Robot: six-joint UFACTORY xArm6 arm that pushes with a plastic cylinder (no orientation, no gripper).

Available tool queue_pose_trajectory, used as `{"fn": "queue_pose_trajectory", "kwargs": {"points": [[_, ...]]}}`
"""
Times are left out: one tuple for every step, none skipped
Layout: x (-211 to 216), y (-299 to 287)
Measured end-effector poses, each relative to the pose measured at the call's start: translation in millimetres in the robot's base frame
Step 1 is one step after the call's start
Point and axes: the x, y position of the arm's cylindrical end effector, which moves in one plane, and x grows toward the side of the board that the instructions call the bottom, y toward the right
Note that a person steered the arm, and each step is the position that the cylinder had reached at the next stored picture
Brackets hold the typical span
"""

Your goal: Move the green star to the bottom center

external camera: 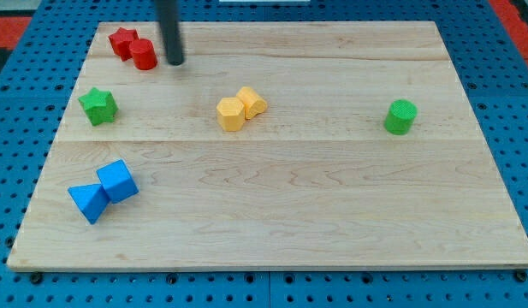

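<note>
my tip (175, 62), a bare rod with no jaws to open or close, sits upper left just right of the red blocks (133, 47), the green star (97, 105) untouched below-left; approach step, next get behind its upper-left side to push toward bottom center.

wooden board (332, 197) | top left: two red blocks (132, 47) touching | left: green star (97, 105) | centre: two yellow blocks (241, 108) touching | right: green cylinder (400, 116) | bottom left: two blue blocks (103, 190) touching
</note>
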Motion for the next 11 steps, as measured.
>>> {"fn": "queue_pose_trajectory", "kwargs": {"points": [[38,-23],[41,-99],[72,-93],[112,-39],[138,24],[144,72],[130,100],[187,111],[207,123],[214,137],[205,191]]}}
